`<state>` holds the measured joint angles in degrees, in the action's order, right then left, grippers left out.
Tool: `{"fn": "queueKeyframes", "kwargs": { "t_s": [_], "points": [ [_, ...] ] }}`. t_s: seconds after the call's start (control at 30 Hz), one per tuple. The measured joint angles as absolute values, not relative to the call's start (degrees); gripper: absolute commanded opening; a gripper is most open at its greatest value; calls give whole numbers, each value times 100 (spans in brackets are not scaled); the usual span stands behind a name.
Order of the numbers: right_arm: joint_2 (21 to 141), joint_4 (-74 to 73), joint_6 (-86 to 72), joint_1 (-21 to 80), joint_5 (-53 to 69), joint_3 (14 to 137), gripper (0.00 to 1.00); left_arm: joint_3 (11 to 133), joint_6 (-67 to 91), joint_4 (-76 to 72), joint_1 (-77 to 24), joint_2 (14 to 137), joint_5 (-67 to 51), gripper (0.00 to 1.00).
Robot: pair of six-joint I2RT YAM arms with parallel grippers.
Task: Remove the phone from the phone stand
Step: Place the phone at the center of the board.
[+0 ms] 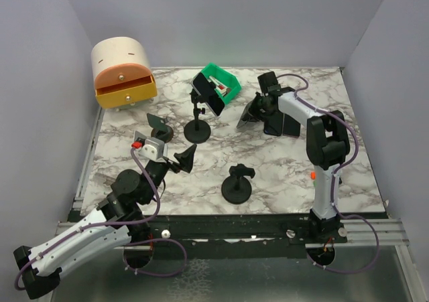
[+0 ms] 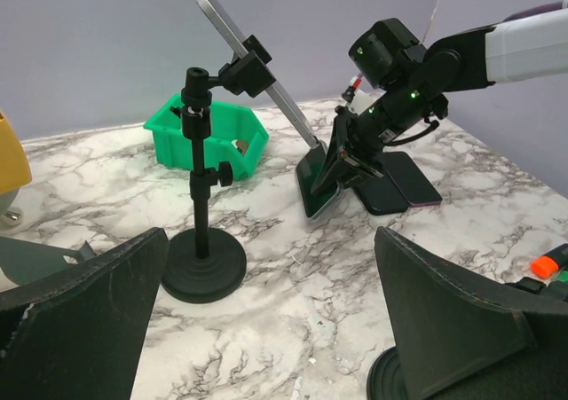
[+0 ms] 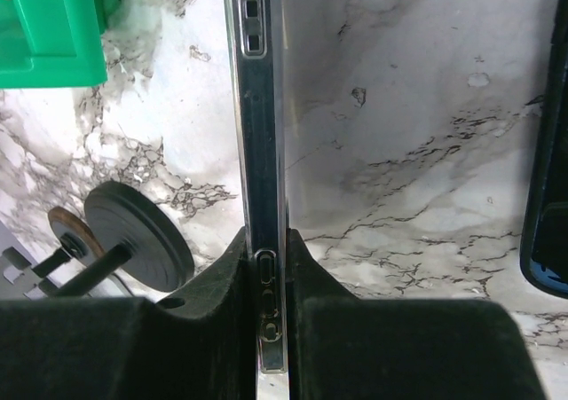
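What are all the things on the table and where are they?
Drawer box: one, beige and orange, far left corner.
Bin: one, green, far middle.
Tall stand: one, black, by the bin, clamping a phone.
Clamped phone: one, dark, tilted atop the tall stand.
Short stand: one, black, near middle, empty.
Flat phones: two, dark, lying under the right arm.
Held phone: one, dark, lower edge on the table.
Table: one, white marble.
Left gripper: one, black, open, near left.
Right gripper: one, black, shut on the held phone.
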<state>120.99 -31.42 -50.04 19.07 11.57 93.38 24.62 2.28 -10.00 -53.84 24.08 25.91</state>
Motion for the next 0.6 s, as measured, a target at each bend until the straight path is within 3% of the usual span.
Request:
{"fn": "queueKeyframes", "kwargs": {
  "t_s": [0.6],
  "points": [
    [11915, -2154, -4244, 1747, 1435, 8429, 31, 2473, 231, -926, -5384, 2425, 2593, 99]
  ]
}}
